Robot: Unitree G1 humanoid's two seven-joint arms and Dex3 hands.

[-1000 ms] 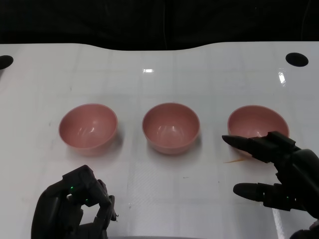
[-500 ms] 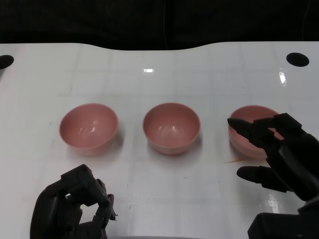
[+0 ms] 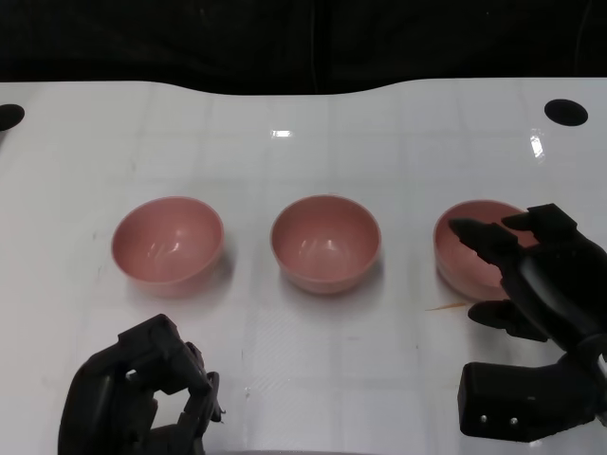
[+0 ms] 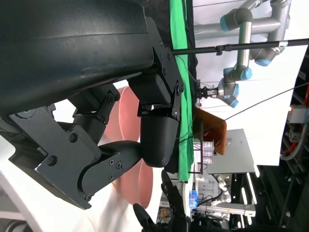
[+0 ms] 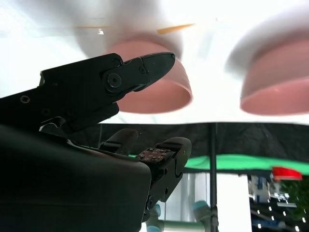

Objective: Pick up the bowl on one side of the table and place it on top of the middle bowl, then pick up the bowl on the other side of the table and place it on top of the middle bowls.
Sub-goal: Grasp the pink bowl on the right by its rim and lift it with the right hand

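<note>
Your head view shows three pink bowls in a row on the white table (image 3: 285,104): left bowl (image 3: 168,238), middle bowl (image 3: 325,241), right bowl (image 3: 471,248). Your right hand (image 3: 531,275) hangs spread wide at the right bowl's rim, holding nothing. Your left hand (image 3: 142,393) sits curled in, empty, near the table's front edge. Both wrist views show a green curtain (image 4: 181,72) and a robot arm (image 4: 241,34) beyond.
</note>
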